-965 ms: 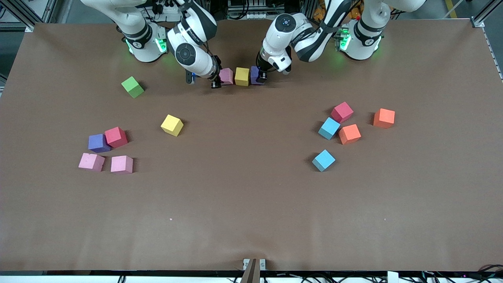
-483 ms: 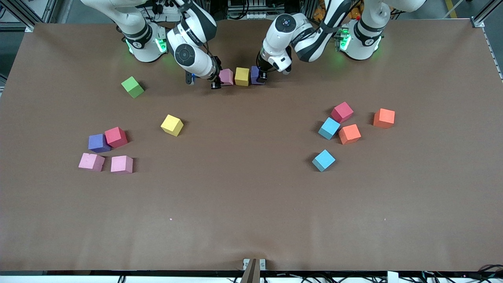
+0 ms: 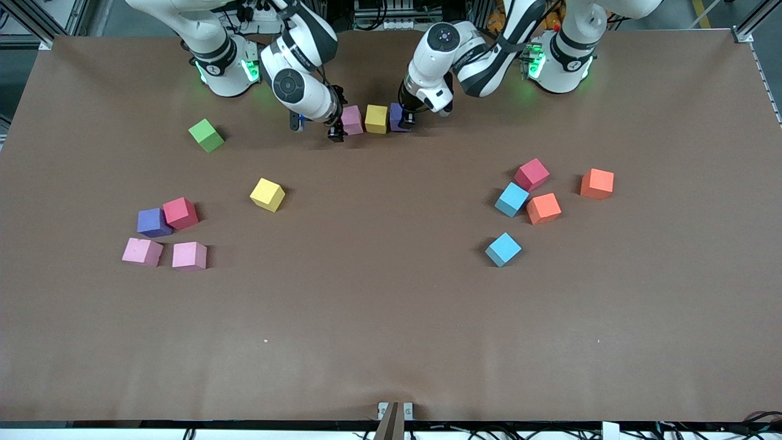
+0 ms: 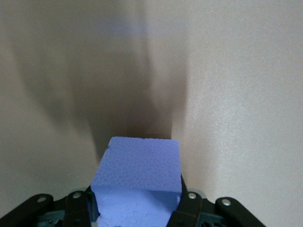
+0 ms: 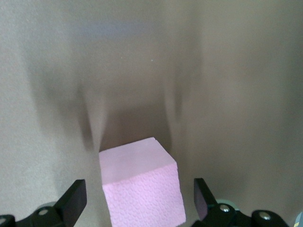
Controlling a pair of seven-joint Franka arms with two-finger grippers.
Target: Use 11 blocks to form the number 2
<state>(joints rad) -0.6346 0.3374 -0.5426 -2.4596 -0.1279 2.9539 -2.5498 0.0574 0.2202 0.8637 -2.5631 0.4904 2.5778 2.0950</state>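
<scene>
While most of the blocks lie scattered, a short row of three is taking shape close to the desk's edge by the robots' bases, and both arms are at it.

Toward the right arm's end of the desk, a green cube (image 3: 206, 135) sits alone, apart from the work. Nearer the front camera lie two pink blocks (image 3: 142, 251) (image 3: 189, 255), a purple block (image 3: 153, 222) touching a red block (image 3: 181, 212), and a lone yellow block (image 3: 267, 194), all seemingly stock waiting to be fetched.

The right tool (image 3: 335, 122) stands at the row's pink block (image 3: 352, 119); the right wrist view shows its fingers (image 5: 74, 202) spread wide on either side of that pink cube (image 5: 141, 187), touching neither face, so the block is released and rests on the desk (image 3: 391, 305). A yellow block (image 3: 376, 118) fills the middle. The left tool (image 3: 408, 117) is clenched on the row's purple block (image 3: 397, 117), which its wrist view shows pinched between the fingers (image 4: 182, 208); likely it steadies that end so the row stays tight and straight.

This row probably serves as one bar of the number 2, so only three of fourteen cubes are placed.

Toward the left arm's end lie two light blue blocks (image 3: 511, 199) (image 3: 503, 249), a red block (image 3: 531, 174) and two orange blocks (image 3: 543, 208) (image 3: 597, 184), well apart from the row.
</scene>
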